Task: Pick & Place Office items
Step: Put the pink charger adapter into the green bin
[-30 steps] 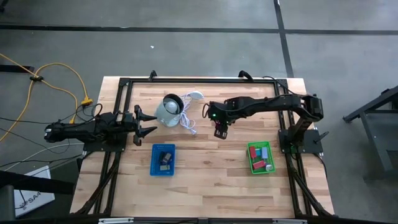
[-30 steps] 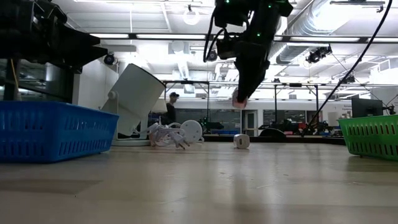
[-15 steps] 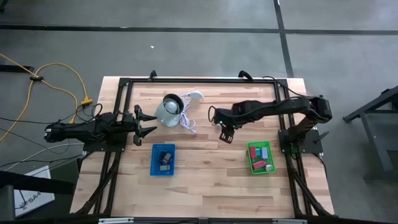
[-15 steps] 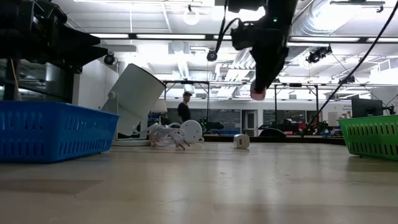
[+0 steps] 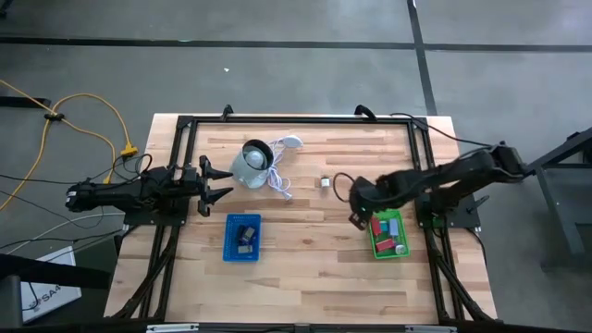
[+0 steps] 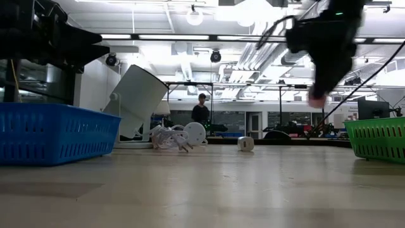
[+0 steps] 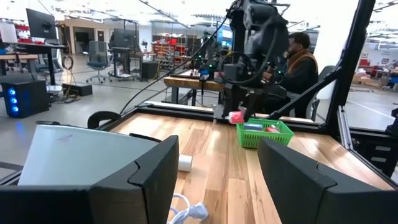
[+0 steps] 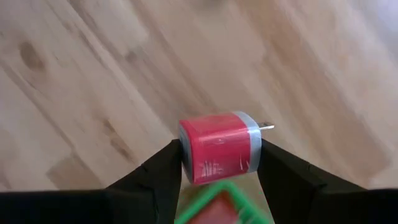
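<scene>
**Item in transit.** Red block (image 8: 219, 147) with pale grey end cap and two short metal prongs, pinched between the fingers of the right gripper (image 5: 357, 218), carried above the table (image 5: 305, 268). In the high view it sits just at the 9 o'clock edge of the green tray (image 5: 381, 246), not yet over it. The low view shows the red block clear of the tabletop.

**Already placed.** Green tray holds red, pale-blue and teal pieces. Blue tray (image 5: 228, 248), toward 8 o'clock of table centre, holds a dark piece and two lighter grey pieces.

**Still loose.** One small white block (image 5: 326, 182) on the bare wood, at about 12 o'clock of table centre.

**Non-task item.** Grey-white round object (image 5: 250, 165) with white cord, toward 10 o'clock.

**Idle arm.** Left gripper (image 5: 220, 181) rests at the 9 o'clock side of the table, fingers spread, holding nothing.

**Risks, as judged.**
- Release made too early: the red block would fall on the wood outside the tray wall, or strike the rim and bounce away.
- Grip is on the block's lower half only; a knock against the rim could twist it loose.
- Tray is light and half full; a low approach could push it or disturb the pieces inside.

**Markings.** Faint pale scratch-like marks on the red face; not readable. No brand or label legible anywhere.
</scene>
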Tool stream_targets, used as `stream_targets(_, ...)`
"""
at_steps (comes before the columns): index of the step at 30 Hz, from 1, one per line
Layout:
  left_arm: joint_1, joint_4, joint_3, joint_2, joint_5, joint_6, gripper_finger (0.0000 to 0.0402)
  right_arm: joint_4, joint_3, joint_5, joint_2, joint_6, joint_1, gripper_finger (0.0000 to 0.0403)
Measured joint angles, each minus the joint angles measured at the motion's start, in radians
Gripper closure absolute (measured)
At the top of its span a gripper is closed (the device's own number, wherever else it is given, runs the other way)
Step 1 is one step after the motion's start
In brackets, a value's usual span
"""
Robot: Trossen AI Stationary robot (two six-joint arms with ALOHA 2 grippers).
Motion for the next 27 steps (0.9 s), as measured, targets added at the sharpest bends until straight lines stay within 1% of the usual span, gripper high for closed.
stream_targets(7, 0.000, 0.002, 0.000, 0.000, 0.000, 0.000, 0.0189, -0.087, -0.054, 0.027, -0.071, 0.225, 0.146, 0.0221)
stream_targets(13, 0.000, 0.002, 0.000, 0.000, 0.000, 0.000, 0.0189, -0.192, -0.057, 0.040, -0.080, 0.430, 0.283, 0.0221)
stream_targets(18, 0.000, 0.002, 0.000, 0.000, 0.000, 0.000, 0.0189, -0.233, -0.057, 0.041, -0.078, 0.603, 0.387, 0.0221)
stream_targets(22, 0.000, 0.002, 0.000, 0.000, 0.000, 0.000, 0.0189, -0.235, -0.057, 0.041, -0.056, 0.685, 0.432, 0.0221)
stream_targets(27, 0.000, 0.002, 0.000, 0.000, 0.000, 0.000, 0.0189, -0.236, -0.057, 0.041, 0.003, 0.700, 0.435, 0.0221)
